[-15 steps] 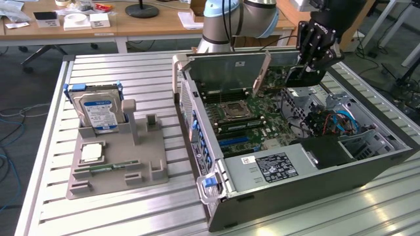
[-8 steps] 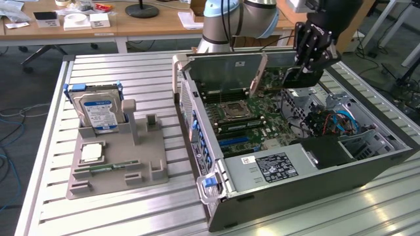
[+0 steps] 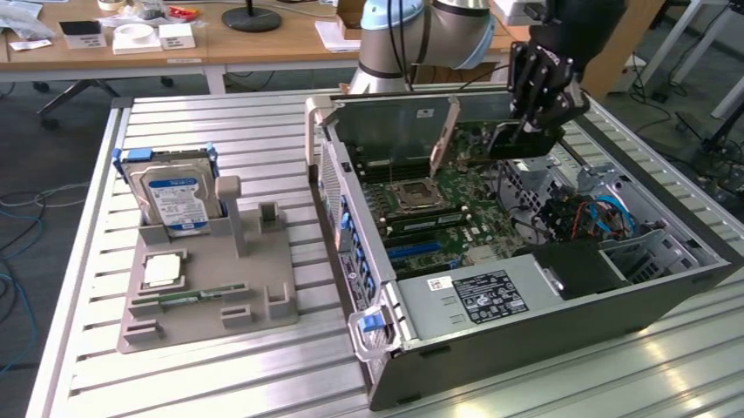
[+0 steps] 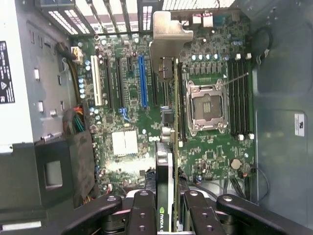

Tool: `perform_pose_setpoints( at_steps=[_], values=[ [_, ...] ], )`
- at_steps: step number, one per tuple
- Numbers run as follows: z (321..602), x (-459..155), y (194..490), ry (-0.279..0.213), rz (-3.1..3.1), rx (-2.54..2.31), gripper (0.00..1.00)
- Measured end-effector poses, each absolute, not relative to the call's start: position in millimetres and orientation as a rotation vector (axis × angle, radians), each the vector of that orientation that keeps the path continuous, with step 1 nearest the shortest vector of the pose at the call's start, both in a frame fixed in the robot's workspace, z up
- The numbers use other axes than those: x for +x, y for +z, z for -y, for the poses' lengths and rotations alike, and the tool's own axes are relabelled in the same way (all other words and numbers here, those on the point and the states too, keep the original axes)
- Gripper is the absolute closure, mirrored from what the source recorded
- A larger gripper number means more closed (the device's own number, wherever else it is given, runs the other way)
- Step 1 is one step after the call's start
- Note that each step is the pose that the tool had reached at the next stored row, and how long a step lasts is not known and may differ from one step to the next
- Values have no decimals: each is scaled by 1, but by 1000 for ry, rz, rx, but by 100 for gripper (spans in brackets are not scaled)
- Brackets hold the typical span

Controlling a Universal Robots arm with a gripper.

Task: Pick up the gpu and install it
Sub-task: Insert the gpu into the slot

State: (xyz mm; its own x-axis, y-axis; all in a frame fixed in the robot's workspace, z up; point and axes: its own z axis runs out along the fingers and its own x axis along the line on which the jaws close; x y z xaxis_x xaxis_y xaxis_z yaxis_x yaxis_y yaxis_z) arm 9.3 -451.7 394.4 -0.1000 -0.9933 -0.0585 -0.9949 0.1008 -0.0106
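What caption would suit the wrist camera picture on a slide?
The gripper holds the gpu edge-on over the motherboard inside the open computer case.

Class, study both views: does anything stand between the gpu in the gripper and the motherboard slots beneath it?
Nothing visible does. The gripper holds the gpu edge-on above the motherboard in the open case; the visible slots lie bare, no cable across them.

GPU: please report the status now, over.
Gripper shut on gpu. Card edge-on above motherboard, inside open computer case. No obstacle seen under the card.
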Motion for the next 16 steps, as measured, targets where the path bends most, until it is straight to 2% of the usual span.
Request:
perform_pose_setpoints(
  at_steps=[16],
  values=[
    [452, -8, 393, 49, -2293, -2073, 73]
  ],
)
